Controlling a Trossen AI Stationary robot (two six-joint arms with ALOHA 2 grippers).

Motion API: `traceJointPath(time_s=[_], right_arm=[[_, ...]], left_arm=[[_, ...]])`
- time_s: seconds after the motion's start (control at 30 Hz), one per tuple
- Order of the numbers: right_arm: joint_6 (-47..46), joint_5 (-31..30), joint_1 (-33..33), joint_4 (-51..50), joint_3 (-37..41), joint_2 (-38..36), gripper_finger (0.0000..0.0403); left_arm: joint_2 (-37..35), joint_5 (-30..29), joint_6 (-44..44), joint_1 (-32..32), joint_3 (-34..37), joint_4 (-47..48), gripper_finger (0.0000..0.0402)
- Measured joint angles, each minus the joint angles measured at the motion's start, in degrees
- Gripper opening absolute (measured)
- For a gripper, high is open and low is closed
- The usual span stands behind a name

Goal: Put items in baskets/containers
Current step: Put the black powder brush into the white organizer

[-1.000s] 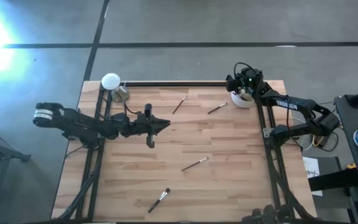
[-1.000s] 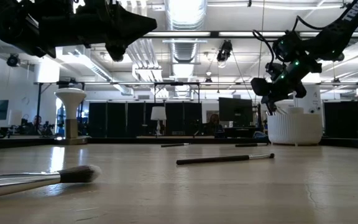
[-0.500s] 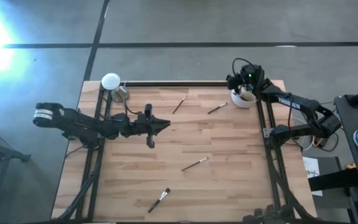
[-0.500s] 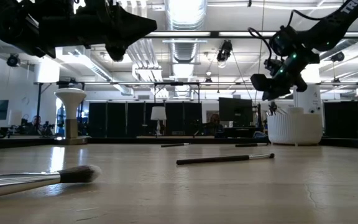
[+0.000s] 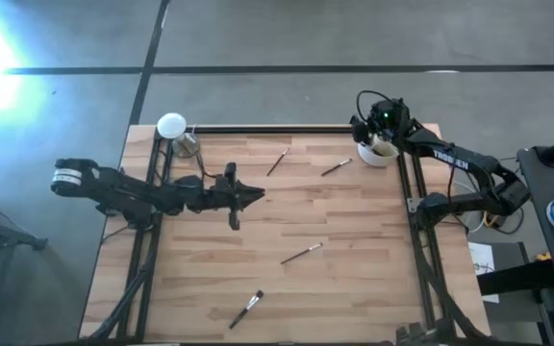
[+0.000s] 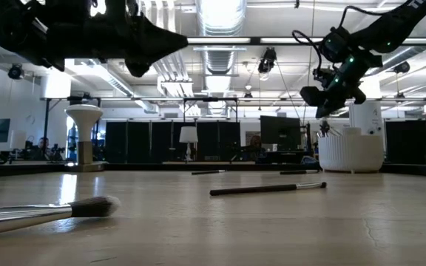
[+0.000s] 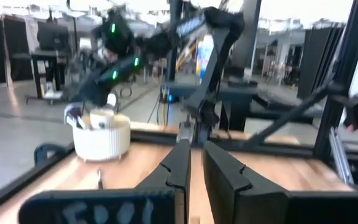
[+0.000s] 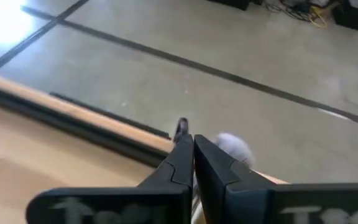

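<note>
The cream-white cup [image 5: 377,156] stands at the table's far right corner, and brush ends [image 6: 324,130] stick up out of it. My right gripper [image 6: 327,112] hangs shut just above the cup, pointing slantwise down, with nothing seen between its fingers [image 8: 193,146]. Loose brushes lie flat on the wood: two near the far edge [image 5: 278,161] [image 5: 336,167], one at mid-table [image 5: 301,254] and a fluffy-headed one near the front [image 5: 246,309]. My left gripper [image 5: 257,195] waits high over the table's left middle, about level, with a narrow empty gap between its fingers [image 7: 196,158].
A flat white disc on a brass-coloured stand [image 5: 173,126] sits at the far left corner. A black rail [image 5: 277,130] runs along the table's far edge. Bare wood lies between the scattered brushes at mid-table.
My right gripper has risen a little above the cup and tipped its fingers further downward. The brushes on the table lie where they were.
</note>
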State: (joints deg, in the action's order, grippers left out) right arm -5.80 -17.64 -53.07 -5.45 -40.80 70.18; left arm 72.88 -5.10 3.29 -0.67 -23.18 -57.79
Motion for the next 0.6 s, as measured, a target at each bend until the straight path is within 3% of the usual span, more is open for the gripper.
traceJointPath(time_s=[0.27, 0.6], right_arm=[[1.3, -0.4, 10.0, -1.6, 2.4, -8.8, 0.0008], [1.1, -4.0, 28.3, 10.0, 10.3, -19.9, 0.0008]], left_arm=[[0.0, -1.3, -1.0, 0.6, -4.4, 17.7, 0.0035], [4.2, -8.9, 2.4, 7.0, -9.4, 37.3, 0.0018]])
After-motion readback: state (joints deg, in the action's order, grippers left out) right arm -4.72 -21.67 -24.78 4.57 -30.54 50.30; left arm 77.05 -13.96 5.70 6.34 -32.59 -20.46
